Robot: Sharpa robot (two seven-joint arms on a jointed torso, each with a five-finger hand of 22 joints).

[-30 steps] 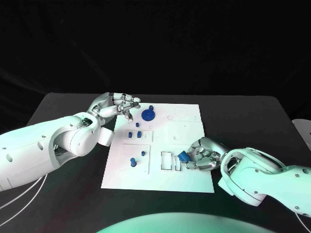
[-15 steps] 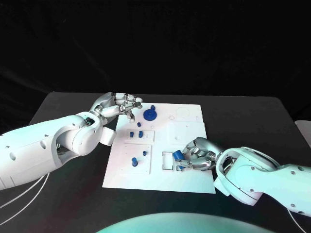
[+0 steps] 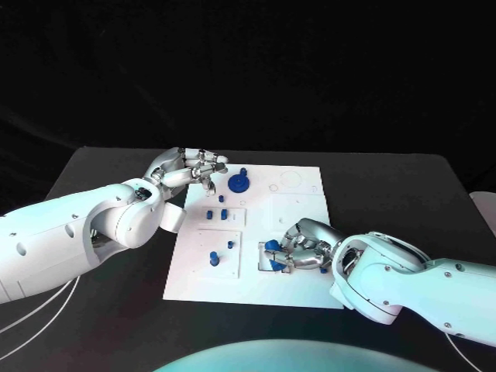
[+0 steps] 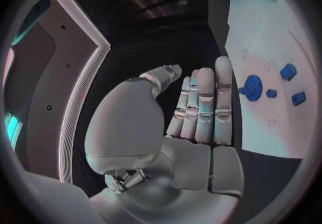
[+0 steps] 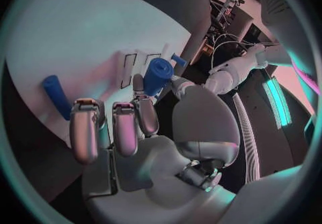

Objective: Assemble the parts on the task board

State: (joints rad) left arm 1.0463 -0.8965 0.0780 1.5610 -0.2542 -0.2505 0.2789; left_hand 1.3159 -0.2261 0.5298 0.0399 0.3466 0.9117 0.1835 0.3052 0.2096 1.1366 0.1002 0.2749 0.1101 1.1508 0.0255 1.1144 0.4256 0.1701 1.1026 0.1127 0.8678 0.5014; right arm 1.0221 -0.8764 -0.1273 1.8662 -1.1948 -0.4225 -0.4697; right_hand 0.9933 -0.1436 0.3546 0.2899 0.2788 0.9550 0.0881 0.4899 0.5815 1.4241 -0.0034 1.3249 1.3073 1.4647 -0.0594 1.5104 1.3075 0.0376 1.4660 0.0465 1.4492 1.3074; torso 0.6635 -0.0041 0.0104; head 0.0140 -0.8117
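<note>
Right hand (image 3: 301,246) is clamped on a blue part (image 3: 273,246), held over the board's (image 3: 304,291) near slots. Left hand (image 3: 190,169) is kept released, fingers straight, at the board's far corner.

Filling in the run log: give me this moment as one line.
right hand: holds blue part over task board slots | left hand: open, at board's far left edge | round blue part: on board

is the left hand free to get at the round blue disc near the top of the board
Probably yes. The left hand holds nothing and sits at the board's far left corner, just beside the round blue disc, with nothing between them. The right hand is busy at the near slots.
</note>
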